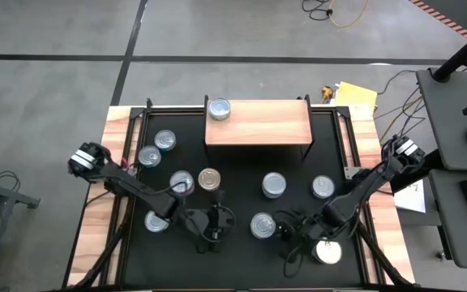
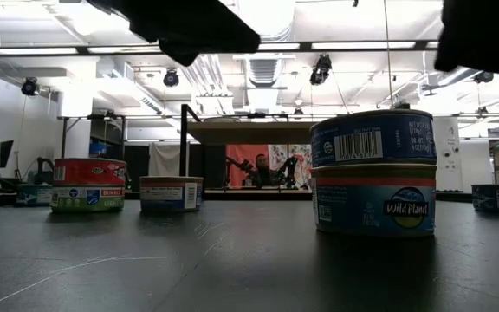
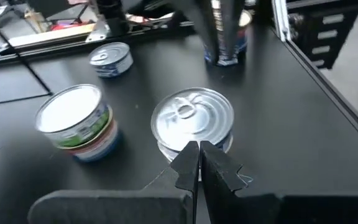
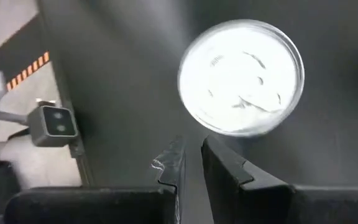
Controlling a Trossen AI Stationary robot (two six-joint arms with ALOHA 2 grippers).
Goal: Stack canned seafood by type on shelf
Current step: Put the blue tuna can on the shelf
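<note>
I see the left gripper (image 1: 217, 224) at lower centre-left of the high view, fingers pressed together, holding nothing. Straight beyond its fingertips in the left wrist view sits a silver ribbed tin (image 3: 193, 119) with a pull ring, upright, not touched. A short round tin has no long axis, so approach angle matters little; my guess is the fingers must spread before any grasp.

Loose tins lie scattered on the black desk (image 1: 237, 251): blue-topped tins (image 1: 158, 148) at upper left, a gold-topped tin (image 1: 209, 179) mid-left, silver ones in the centre.

One silver tin (image 1: 219, 109) already rests on the light wood shelf (image 1: 259, 122), at its left end, top centre of frame.

The right gripper (image 1: 296, 236) hovers at lower right, fingers nearly shut with a narrow gap, empty. A white-topped tin (image 4: 241, 78) lies just past its tips, apart. Both arms are near a tin; I can't tell which goes first.
</note>
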